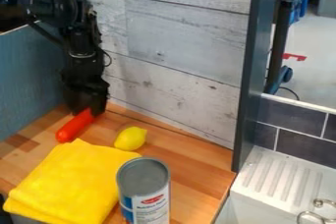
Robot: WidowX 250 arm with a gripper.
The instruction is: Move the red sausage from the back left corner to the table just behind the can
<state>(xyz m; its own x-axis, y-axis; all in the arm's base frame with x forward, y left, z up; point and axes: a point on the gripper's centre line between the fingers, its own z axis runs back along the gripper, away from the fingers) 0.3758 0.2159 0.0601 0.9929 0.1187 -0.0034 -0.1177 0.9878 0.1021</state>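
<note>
Gray-lidded can (144,191), yellow cloth (73,182), wooden counter (198,170), end effector (88,109) at red object (74,126), grip unclear, whitewashed plank wall (181,36)

On the wooden countertop (200,155), the carrot-shaped toy (76,126) lies at the back left, its far end at the gripper (90,112); the lemon (130,139) lies to its right, behind the folded cloth (72,183); the cloth spreads across the front left; the can (144,193) stands at the front, by the cloth's right side; the plank wall (181,46) rises behind them; right of the countertop is the ridged drainboard (279,173), before the tiled wall (302,143).
</note>
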